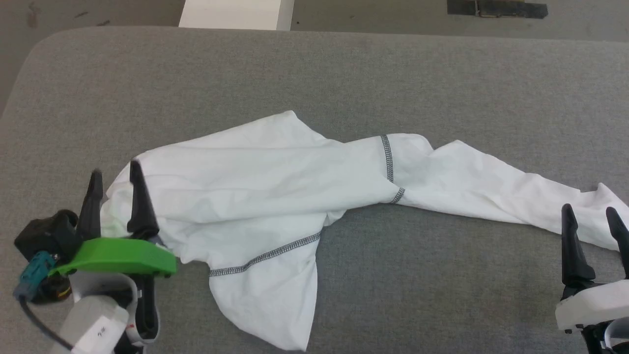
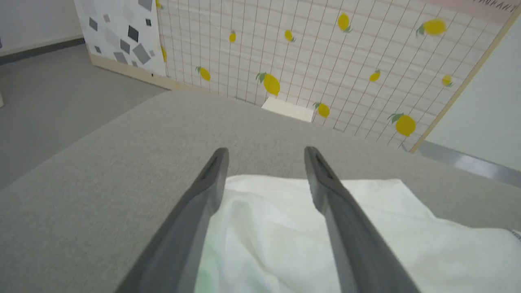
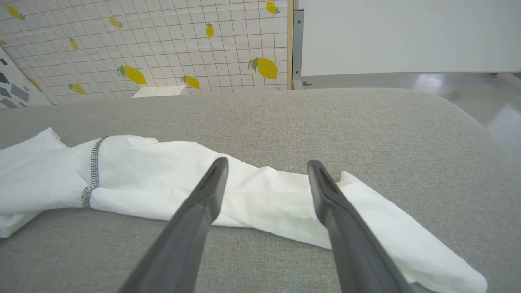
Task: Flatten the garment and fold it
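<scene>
The garment (image 1: 265, 182), a white long-sleeved shirt with dark stitched seams, lies crumpled across the grey surface, one sleeve (image 1: 496, 191) stretched to the right. My left gripper (image 1: 115, 173) stands open at the garment's left edge, its right finger over the cloth and nothing pinched; the left wrist view shows white fabric (image 2: 264, 236) lying between and below the fingers. At the lower right my right gripper (image 1: 589, 210) is open at the sleeve's end, fingers spread above the sleeve (image 3: 268, 203) with nothing held.
The grey padded table (image 1: 314, 69) has bare room behind and in front of the garment. A white box (image 1: 236, 14) stands on the floor beyond the far edge. A lemon-patterned wall panel (image 2: 325, 53) rises behind the table.
</scene>
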You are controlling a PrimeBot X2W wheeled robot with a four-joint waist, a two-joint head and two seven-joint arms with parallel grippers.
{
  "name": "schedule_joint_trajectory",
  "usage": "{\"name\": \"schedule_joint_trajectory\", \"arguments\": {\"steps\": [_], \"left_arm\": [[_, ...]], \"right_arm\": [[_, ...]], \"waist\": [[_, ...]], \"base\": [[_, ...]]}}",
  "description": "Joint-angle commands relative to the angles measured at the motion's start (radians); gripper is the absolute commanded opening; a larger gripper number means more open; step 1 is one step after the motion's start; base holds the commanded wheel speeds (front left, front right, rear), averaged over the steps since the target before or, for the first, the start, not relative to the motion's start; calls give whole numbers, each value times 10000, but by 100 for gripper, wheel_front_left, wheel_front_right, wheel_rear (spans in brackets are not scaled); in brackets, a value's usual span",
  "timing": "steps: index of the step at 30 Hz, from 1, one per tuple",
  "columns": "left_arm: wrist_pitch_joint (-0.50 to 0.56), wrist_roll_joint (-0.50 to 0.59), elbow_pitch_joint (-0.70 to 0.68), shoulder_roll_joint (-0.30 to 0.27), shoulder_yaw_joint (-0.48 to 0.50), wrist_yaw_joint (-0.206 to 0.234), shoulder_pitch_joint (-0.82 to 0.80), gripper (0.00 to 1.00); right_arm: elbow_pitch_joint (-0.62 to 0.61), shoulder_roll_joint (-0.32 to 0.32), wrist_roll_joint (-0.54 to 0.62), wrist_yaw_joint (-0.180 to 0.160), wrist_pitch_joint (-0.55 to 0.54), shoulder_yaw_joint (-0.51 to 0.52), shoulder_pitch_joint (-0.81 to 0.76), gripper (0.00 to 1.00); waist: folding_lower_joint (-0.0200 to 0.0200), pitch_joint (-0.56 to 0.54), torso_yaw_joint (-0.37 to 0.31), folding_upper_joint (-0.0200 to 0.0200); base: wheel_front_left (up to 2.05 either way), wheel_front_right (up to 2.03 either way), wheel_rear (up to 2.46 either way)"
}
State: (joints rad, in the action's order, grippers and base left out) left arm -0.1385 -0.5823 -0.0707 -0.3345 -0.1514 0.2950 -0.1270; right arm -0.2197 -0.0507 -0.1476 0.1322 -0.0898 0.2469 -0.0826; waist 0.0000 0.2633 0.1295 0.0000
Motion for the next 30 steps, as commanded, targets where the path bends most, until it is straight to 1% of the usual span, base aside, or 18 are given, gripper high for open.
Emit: {"name": "schedule_joint_trajectory", "arguments": {"steps": [1,3,5,6,10,14,16,19,21,23,26,29,30], "left_arm": [[-500,97,-365,147,-76,-293,-272,100],[-1023,284,-1064,352,-168,-742,-272,100],[-1192,600,-1799,694,-269,-1100,-118,100],[-1213,837,-2097,848,-280,-1224,-8,100],[-1227,2209,-3130,1904,-95,-1540,859,100],[-1229,2983,-3078,2483,-26,-1847,1775,100],[-1230,3260,-2966,2612,-71,-1986,2022,100],[-1230,3359,-2907,2743,3,-2133,2052,100],[-1231,3412,-2861,2787,55,-2242,1968,100],[-1231,3467,-2814,2812,71,-2333,1854,100],[-1231,3505,-2745,2832,24,-2436,1661,100],[-1231,3346,-2669,2838,-106,-2405,1500,100],[-1231,3297,-2631,2838,-178,-2389,1447,100]], "right_arm": [[-5,5,43,-15,-22,-19,-19,100],[15,5,6,-15,2,-57,-9,100],[43,5,-41,-15,35,-104,-19,100],[55,5,-60,-15,54,-132,-31,100],[74,5,-155,-15,145,-235,-114,100],[4,5,-148,-15,162,-354,-209,100],[-142,5,15,-15,91,-499,-200,100],[-392,-13,427,-15,-166,-896,-10,100],[-466,-248,552,-15,-459,-1278,243,100],[-386,-656,527,-15,-888,-1721,551,100],[-161,-1469,314,-15,-1453,-2460,1187,100],[280,-2230,2,-15,-2126,-3174,1747,100],[473,-2579,-62,-15,-2405,-3496,1941,100]], "waist": [[0,-63,-38,0],[0,-120,-93,0],[0,-161,-147,0],[0,-181,-175,0],[0,-203,-258,0],[0,-205,-204,0],[0,-169,-132,0],[0,-70,-18,0],[0,25,65,0],[0,129,131,0],[0,357,244,0],[0,557,343,0],[0,647,401,0]], "base": [[0,0,0],[0,0,0],[0,0,0],[0,0,0],[0,0,0],[0,0,0],[0,0,0],[0,0,0],[0,0,0],[0,0,0],[0,0,0],[0,0,0],[0,0,0]]}}
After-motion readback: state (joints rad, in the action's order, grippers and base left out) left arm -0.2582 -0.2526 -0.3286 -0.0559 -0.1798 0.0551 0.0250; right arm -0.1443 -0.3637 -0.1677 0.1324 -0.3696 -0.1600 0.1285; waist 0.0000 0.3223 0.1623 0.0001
